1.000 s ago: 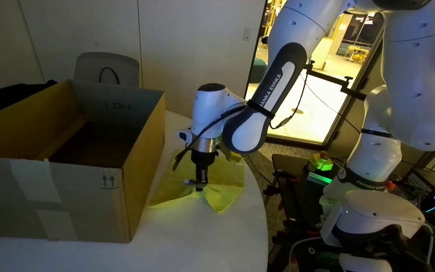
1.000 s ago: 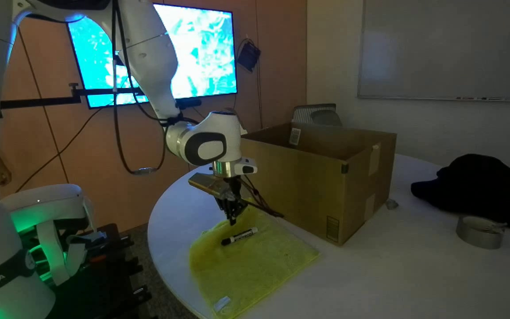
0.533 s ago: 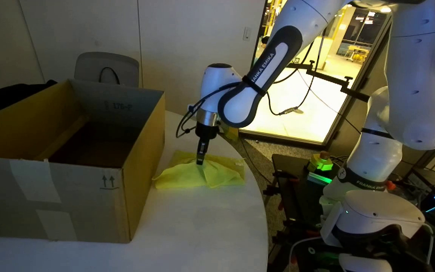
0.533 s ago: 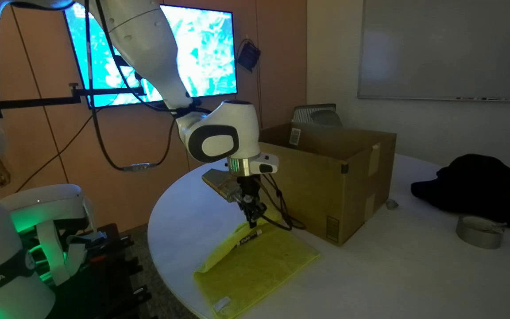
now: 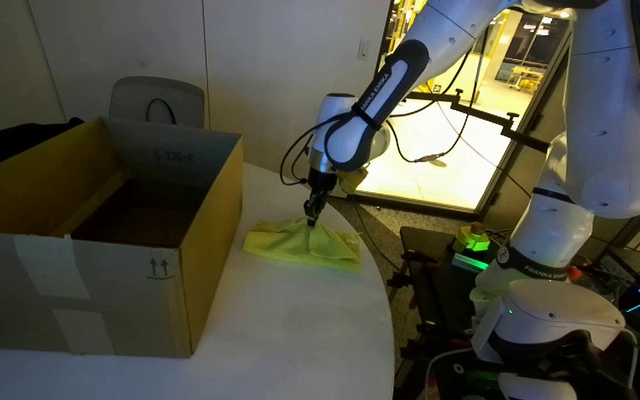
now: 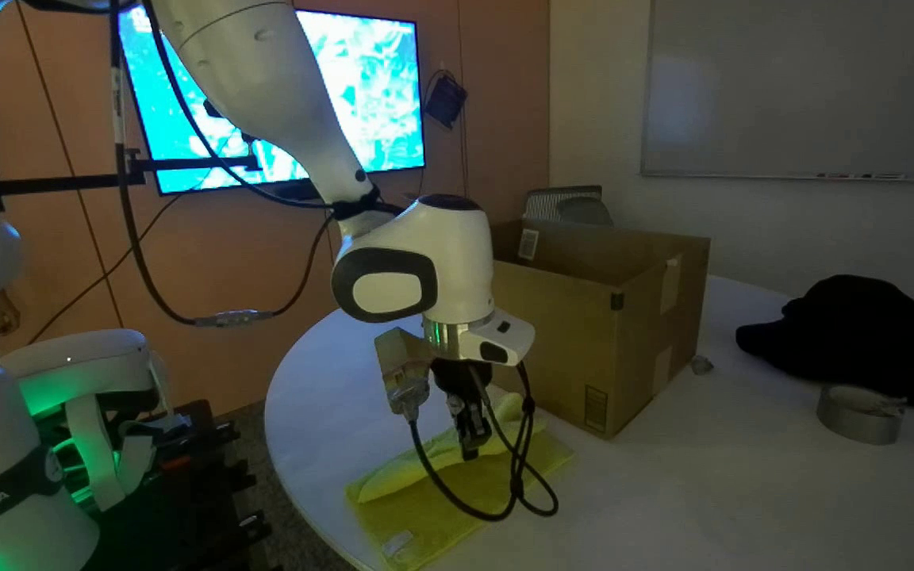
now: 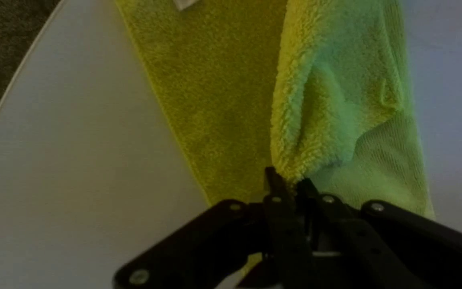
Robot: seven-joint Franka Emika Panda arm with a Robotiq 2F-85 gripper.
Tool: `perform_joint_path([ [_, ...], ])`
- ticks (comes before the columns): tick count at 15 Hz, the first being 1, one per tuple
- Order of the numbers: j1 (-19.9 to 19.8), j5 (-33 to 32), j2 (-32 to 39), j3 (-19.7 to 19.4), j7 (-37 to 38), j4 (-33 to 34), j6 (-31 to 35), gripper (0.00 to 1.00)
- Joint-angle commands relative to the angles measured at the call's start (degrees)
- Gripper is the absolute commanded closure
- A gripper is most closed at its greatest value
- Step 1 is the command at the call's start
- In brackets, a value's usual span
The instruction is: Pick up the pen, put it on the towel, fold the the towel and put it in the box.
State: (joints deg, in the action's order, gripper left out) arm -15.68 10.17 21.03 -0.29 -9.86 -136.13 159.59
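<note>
- Yellow-green, soft, fleecy towel (image 7: 223, 72): your black fingers (image 7: 278, 208) are clamped on a pinched fold of it, pointing down in both exterior views.
- You have that towel on the white, curved-edged bench (image 5: 292, 344), partly folded, just to the right of the large, open-topped brown cardboard box (image 5: 125, 289) in an exterior view.
- In an exterior view you see the towel's far side doubled over, while the near strip lies flat with a small white tag (image 6: 397, 544) by its near left corner.
- Your looped black cable (image 6: 517, 484) hangs from the white robot arm (image 6: 457, 262) in front of the towel.
- To the right on the bench you have a black fabric heap (image 6: 846, 341), with a grey ring-shaped roll (image 6: 860, 416) just on its near side.
- Beyond the box stands a grey chair (image 5: 131, 97).
- You cannot tell where the pen is.
</note>
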Motion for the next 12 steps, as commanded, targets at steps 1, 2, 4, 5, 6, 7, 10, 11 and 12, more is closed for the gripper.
perform_joint_path([
  [1,-0.4,1.6,-0.5,-0.5,0.3,-0.8,-0.3,0.63],
  [2,-0.8,1.9,-0.7,-0.2,-0.4,-1.1,-0.3,0.57],
  [4,-1.8,2.3,-2.1,0.2,-2.1,-2.3,-0.6,0.41],
  [5,-2.3,2.4,-2.8,0.2,-2.8,-3.0,-0.4,0.34],
  [6,-2.6,2.4,-3.6,0.1,-3.1,-3.9,-0.1,0.25],
  [7,-3.3,2.6,-4.4,0.3,-4.4,-4.7,-0.4,0.19],
  [10,-4.9,2.4,-5.9,1.0,-10.2,-6.8,-2.2,0.00],
  [11,-5.1,1.7,-6.2,0.9,-12.5,-7.6,-2.7,0.00],
  [12,-5.1,1.1,-6.3,0.8,-14.5,-8.2,-3.3,0.00],
])
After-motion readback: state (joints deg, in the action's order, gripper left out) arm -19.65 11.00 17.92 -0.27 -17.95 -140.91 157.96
